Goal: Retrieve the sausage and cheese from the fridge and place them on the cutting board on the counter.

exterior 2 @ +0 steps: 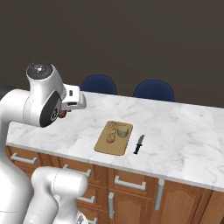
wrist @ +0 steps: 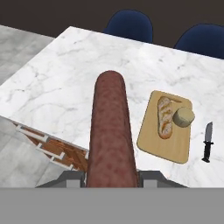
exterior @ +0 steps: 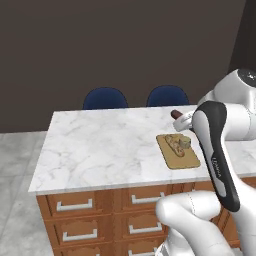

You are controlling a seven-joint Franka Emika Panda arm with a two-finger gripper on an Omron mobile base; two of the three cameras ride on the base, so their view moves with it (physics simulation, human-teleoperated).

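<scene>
My gripper (wrist: pixel 111 177) is shut on the sausage (wrist: pixel 110 127), a dark reddish-brown cylinder that sticks out ahead of the fingers above the counter (wrist: pixel 65 83). Its end shows beside the hand in the left base view (exterior: pixel 176 114) and under the hand in the right base view (exterior 2: pixel 62 114). The cutting board (wrist: pixel 168 146) lies on the marble to the right of the sausage, apart from it. On the board rests the cheese (wrist: pixel 183 117), a pale chunky block, next to a tan speckled loaf (wrist: pixel 164 117). The fridge is out of view.
A black knife (wrist: pixel 207 142) lies on the counter just right of the board. Two blue chairs (exterior: pixel 105 97) (exterior: pixel 167 95) stand behind the counter's far edge. Brown drawers with silver handles (exterior: pixel 75 205) front the counter. Grey floor lies to the left.
</scene>
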